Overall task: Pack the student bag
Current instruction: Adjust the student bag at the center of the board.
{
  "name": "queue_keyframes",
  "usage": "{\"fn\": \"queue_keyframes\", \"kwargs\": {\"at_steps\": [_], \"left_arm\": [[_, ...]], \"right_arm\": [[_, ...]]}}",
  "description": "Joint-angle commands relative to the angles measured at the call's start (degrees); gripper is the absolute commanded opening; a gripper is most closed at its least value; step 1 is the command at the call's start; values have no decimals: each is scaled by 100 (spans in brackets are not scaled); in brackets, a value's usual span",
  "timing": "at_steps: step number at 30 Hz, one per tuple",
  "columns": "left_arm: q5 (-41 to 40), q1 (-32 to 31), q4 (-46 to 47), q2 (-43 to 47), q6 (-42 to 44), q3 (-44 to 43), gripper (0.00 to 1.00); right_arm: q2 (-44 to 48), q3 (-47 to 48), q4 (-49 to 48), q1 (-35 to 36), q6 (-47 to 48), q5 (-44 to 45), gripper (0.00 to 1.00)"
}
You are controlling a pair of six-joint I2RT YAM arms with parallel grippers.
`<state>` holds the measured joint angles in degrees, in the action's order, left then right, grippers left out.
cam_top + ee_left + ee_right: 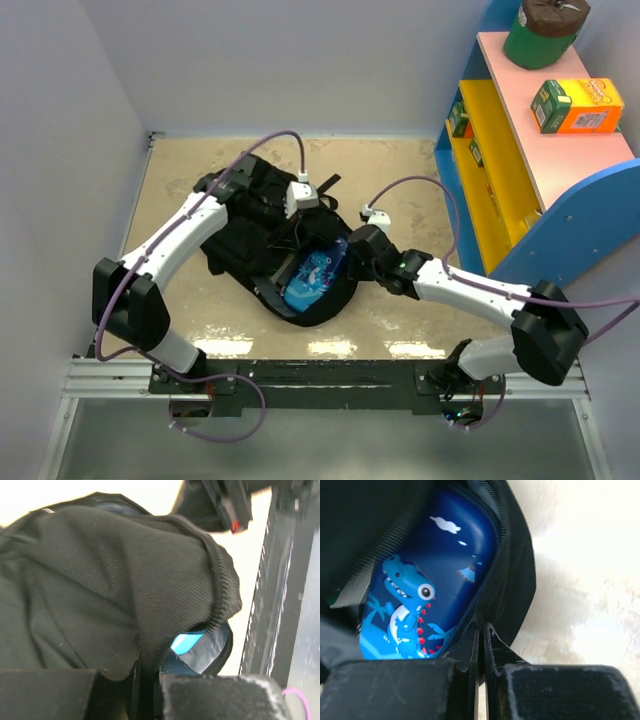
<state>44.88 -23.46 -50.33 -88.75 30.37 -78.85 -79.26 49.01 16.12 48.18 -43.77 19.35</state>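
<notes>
We see the sandy table (400, 175) with a colourful shelf (500, 170) along its right edge. The student bag (235, 215) lies around the table's middle, its open mouth turned toward the near right corner. A blue dinosaur pencil case (318, 275) sits inside that mouth. The left gripper (127, 677) pinches a fold of the bag's black fabric. The right gripper (481, 666) squeezes the bag's rim between nearly closed fingers, just beside the case.

White-shelled left arm (170, 240) and right arm (465, 288), above black metal base rail (320, 380): black joints, purple looped cables (275, 138), scuffed black right hand (481, 650).
</notes>
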Motion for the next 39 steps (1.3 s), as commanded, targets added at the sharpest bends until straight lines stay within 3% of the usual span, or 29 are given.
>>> {"fn": "queue_keyframes", "kwargs": {"at_steps": [1,5,6,8,9,10,12,15,19,23,27,31,39], "left_arm": [[258,-720,-1128,-99,952,167,12],[398,-1089,-1374,50,1329,545,17],[433,-1142,-1488,86,1444,729,23],[364,-1283,-1751,209,1760,888,38],[346,-1292,-1813,252,1849,1028,61],[328,-1292,-1849,366,1902,1073,70],[206,-1292,-1902,490,1911,1056,98],[-84,-1257,-1972,631,1754,531,100],[-602,-1205,-1438,509,1148,-340,100],[-1216,-924,-106,43,402,-921,100],[-1632,-897,882,-746,224,-975,100],[-1369,-888,1095,-1477,802,-1088,100],[-411,-809,937,-2584,2244,-1843,100]], "right_arm": [[710,-208,-180,42,35,-371,6],[1009,-95,-162,7,202,-546,9],[992,-50,-162,-11,298,-738,10],[913,72,-74,-55,369,-854,28],[895,108,-13,-72,447,-898,37],[895,195,75,-124,474,-803,46],[1017,275,286,-239,605,-775,49],[1289,442,496,-529,781,-775,59],[1291,775,629,-792,1080,-460,62],[835,1084,551,-933,1283,-100,56],[343,1040,146,-1004,1336,-414,49],[192,795,-65,-1004,1336,-704,47],[772,170,-654,-1004,1380,-635,43]]}}
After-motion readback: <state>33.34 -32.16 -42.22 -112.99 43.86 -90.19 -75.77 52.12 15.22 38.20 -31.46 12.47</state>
